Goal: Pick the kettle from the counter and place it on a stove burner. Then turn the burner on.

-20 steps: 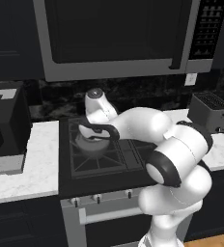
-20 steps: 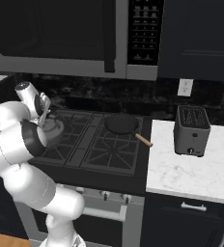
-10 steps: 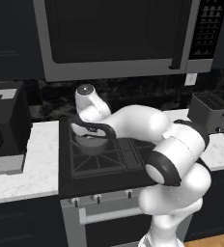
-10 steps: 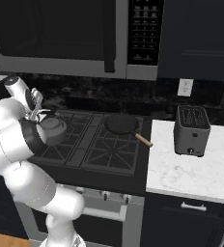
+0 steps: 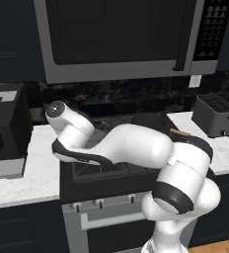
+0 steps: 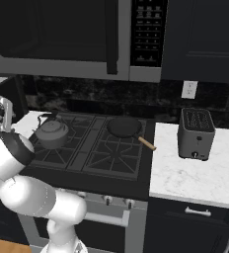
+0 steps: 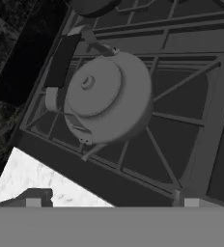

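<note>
Black skillet [image 6: 124,127] on rear-right grate, wooden handle pointing toward right counter. Grey toaster [image 6: 196,133] upright beside stove. Microwave [image 5: 116,37] mounted above cooktop. Wall outlet [image 6: 188,89] on backsplash

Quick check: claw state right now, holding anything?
Claw: open, holding nothing; the kettle sits free on the stove burner.
</note>
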Controlling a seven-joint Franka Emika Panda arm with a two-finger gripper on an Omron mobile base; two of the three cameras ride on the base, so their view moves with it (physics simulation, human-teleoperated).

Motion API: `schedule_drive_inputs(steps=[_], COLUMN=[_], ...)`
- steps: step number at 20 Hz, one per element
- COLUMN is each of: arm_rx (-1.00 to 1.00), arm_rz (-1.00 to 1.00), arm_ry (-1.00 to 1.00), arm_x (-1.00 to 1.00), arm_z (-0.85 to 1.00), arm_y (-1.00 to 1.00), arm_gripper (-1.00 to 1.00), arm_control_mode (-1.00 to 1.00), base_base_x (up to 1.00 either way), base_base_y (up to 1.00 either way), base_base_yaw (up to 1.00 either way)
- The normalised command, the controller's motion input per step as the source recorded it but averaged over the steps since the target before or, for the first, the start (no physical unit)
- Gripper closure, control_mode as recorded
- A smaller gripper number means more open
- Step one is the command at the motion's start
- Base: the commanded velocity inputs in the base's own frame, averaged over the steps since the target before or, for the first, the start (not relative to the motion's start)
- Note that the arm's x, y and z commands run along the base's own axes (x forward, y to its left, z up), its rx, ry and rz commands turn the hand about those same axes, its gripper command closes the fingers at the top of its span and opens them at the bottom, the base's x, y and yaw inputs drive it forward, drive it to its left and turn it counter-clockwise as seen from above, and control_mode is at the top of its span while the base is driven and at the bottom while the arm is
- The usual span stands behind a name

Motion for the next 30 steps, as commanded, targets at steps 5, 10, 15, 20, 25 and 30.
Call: schedule_drive_inputs(steps=[5,10,15,20,25,30], arm_rx=[-0.61,-0.75,-0.60,-0.41,-0.22,0.11], arm_rz=[0.10,0.13,0.23,0.15,0.14,0.41], arm_ry=[-0.07,0.00,-0.08,-0.17,-0.17,-0.08], arm_x=[-1.00,-1.00,-0.79,-0.64,-0.08,0.27], arm_z=[-0.84,-1.00,-0.87,-0.91,-0.50,0.08], arm_y=[0.24,0.14,0.36,0.09,-0.47,-0.57], arm_gripper=[-1.00,-1.00,-1.00,-1.00,-1.00,-1.00], arm_control_mode=[-1.00,-1.00,-1.00,-1.00,-1.00,-1.00], base_base_x=[0.00,0.00,0.00,0.00,0.00,0.00], base_base_y=[0.00,0.00,0.00,0.00,0.00,0.00], base_base_yaw=[0.00,0.00,0.00,0.00,0.00,0.00])
